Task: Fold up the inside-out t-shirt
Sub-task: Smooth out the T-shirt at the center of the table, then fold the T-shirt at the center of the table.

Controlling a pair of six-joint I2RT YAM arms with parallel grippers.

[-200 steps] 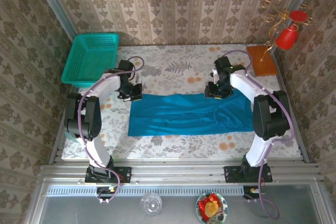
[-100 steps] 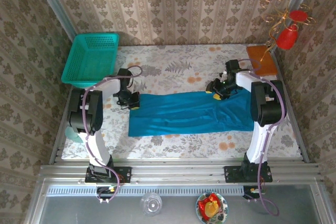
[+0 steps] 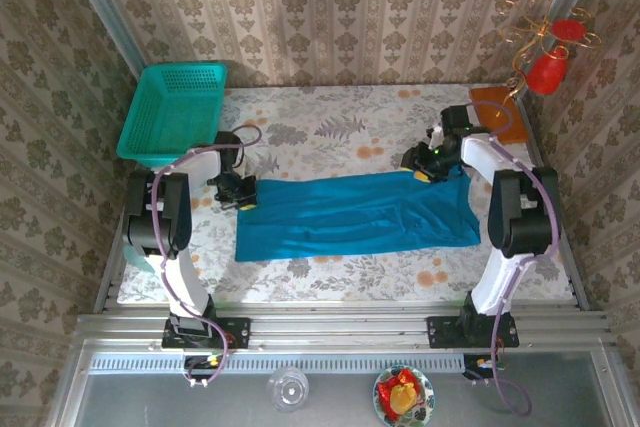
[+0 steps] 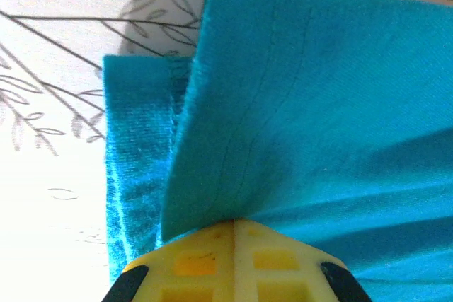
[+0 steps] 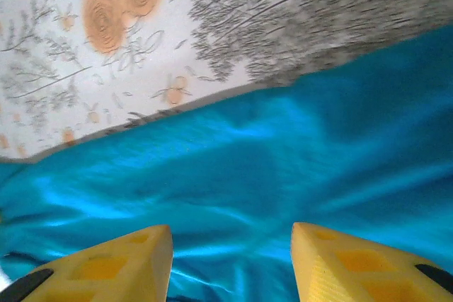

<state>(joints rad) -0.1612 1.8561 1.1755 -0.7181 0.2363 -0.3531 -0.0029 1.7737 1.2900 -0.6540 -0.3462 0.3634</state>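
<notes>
The teal t-shirt (image 3: 355,215) is laid out as a long folded strip across the middle of the flowery worktop (image 3: 330,127), running pretty much from one arm to the other. The left fingers (image 4: 233,249) are pressed together and pinching the shirt's far-left corner. In the wrist view you can see a fold of cloth and a stitched hem coming straight out of the tips. The right fingers (image 3: 425,169) are spread apart over the shirt's back edge, some way in from its right end, holding nothing. A green basket (image 3: 172,112) sits at the back left, apart from the shirt.
</notes>
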